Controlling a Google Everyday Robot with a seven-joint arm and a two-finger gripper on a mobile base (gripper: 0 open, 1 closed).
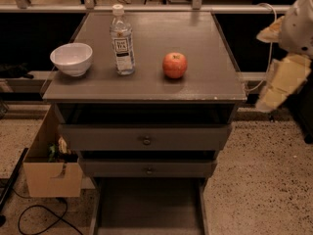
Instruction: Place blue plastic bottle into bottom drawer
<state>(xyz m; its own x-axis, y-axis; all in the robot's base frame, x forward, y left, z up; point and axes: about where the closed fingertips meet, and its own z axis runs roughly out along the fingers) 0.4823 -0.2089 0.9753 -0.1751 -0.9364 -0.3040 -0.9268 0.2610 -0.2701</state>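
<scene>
The blue plastic bottle (122,40), clear with a white cap and a white-and-dark label, stands upright on the grey cabinet's top (146,87), left of centre. The bottom drawer (146,204) is pulled out at the foot of the cabinet and looks empty; its front runs out of the picture. My gripper (274,94) hangs at the far right, beyond the cabinet's right edge and higher than its top. It is well away from the bottle and holds nothing I can see.
A white bowl (72,58) stands left of the bottle and a red apple (174,65) to its right. The two upper drawers (145,140) with round knobs stick out slightly. A cardboard box (49,173) and cables lie on the floor at the left.
</scene>
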